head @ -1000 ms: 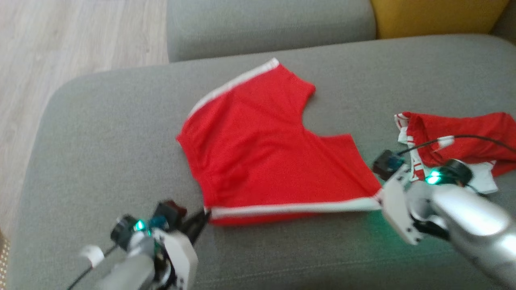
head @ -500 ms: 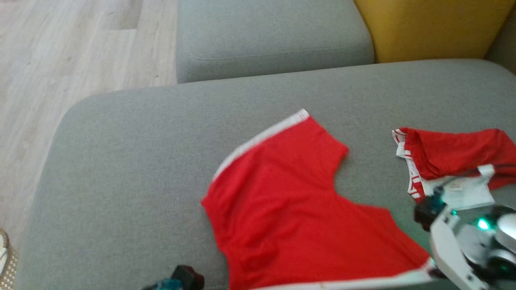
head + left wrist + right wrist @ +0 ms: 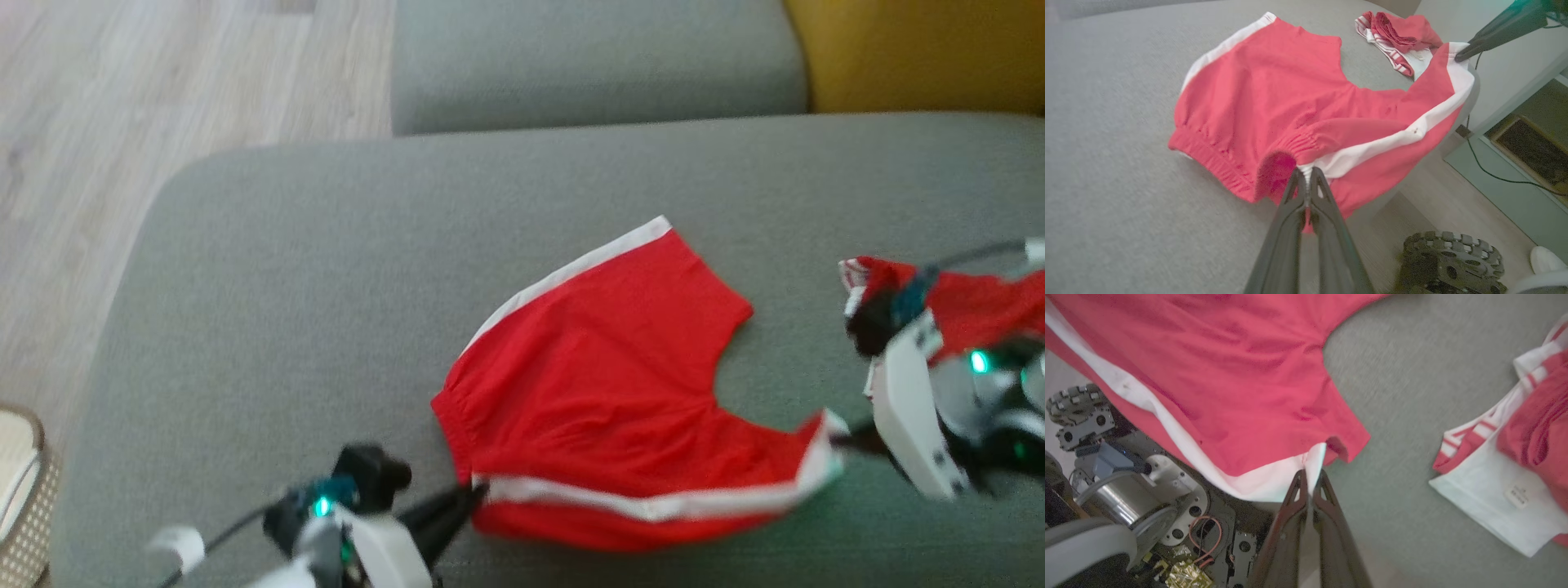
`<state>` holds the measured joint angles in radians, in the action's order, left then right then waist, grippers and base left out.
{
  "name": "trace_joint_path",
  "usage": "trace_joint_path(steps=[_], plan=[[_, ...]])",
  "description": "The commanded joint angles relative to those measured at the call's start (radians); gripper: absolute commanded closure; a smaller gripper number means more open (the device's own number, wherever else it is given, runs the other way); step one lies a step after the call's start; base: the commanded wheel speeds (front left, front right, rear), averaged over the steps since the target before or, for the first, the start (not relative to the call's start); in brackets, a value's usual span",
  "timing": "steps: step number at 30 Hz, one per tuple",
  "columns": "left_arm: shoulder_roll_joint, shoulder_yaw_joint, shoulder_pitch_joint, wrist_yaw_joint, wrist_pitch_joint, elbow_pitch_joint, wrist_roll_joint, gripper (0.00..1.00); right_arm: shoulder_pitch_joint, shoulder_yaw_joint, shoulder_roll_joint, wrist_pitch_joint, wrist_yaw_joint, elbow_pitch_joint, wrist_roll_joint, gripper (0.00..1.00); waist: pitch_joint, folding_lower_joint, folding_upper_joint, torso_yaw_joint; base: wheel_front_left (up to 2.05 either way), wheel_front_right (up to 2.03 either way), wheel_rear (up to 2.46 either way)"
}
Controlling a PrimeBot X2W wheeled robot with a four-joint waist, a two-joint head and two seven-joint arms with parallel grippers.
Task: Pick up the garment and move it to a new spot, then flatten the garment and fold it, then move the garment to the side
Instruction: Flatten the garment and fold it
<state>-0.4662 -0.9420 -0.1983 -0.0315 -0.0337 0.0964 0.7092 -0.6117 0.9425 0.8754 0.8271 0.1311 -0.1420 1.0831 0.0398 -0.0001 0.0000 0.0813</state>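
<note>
The garment (image 3: 604,384), a pair of red shorts with a white stripe on each side, lay on the grey sofa seat (image 3: 326,286), a little toward 4 o'clock from the middle of the head view. Its far part rested flat on the seat. Its near edge, the one with a white stripe, was raised and stretched between the two grippers.

The left gripper (image 3: 480,490) stood at about 6 o'clock in the head view. In the left wrist view its two dark fingers were pressed together on the waistband corner of the garment (image 3: 1274,94), where the white stripe ends, so the left gripper (image 3: 1306,172) was closed on the cloth. The right gripper (image 3: 838,443) stood at about 4 o'clock in the head view. In the right wrist view the right gripper (image 3: 1311,477) was also closed, pinching the white hem corner of the garment (image 3: 1229,355). The left wrist view showed this right gripper (image 3: 1457,58) at 2 o'clock, its tips on the same corner.

A second garment (image 3: 971,302), red and white, lay crumpled on the seat at 3 o'clock, just behind the right gripper and apart from the shorts. A yellow cushion (image 3: 914,57) was at 1 o'clock, and a wooden floor (image 3: 122,122) at 10 o'clock.
</note>
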Motion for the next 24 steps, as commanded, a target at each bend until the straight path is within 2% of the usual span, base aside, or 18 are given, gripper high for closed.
trace_joint_path(steps=[1,12,17,24], plan=[[-0.015,0.053,-0.077,0.008,0.003,-0.031,-0.012,1.0,-0.048,-0.033,0.016,-0.005,0.0,0.011,-0.007,1.0,-0.039,0.0001,0.0,0.021,0.0,0.0,0.0],[0.078,0.121,-0.266,-0.028,0.051,0.075,0.011,1.0,-0.29,-0.112,-0.139,-0.02,0.0,-0.194,-0.118,1.0,-0.229,0.0001,0.0,0.11,0.0,0.0,0.0],[0.115,0.116,-0.311,-0.045,0.083,0.142,0.004,1.0,-0.335,-0.119,-0.198,-0.057,0.0,-0.302,-0.126,1.0,-0.263,0.0001,0.0,0.136,0.0,0.0,0.0],[0.144,0.101,-0.337,-0.06,0.114,0.206,-0.001,1.0,-0.38,-0.137,-0.247,-0.142,0.0,-0.445,-0.142,1.0,-0.289,0.0001,0.0,0.161,0.0,0.0,0.0]])
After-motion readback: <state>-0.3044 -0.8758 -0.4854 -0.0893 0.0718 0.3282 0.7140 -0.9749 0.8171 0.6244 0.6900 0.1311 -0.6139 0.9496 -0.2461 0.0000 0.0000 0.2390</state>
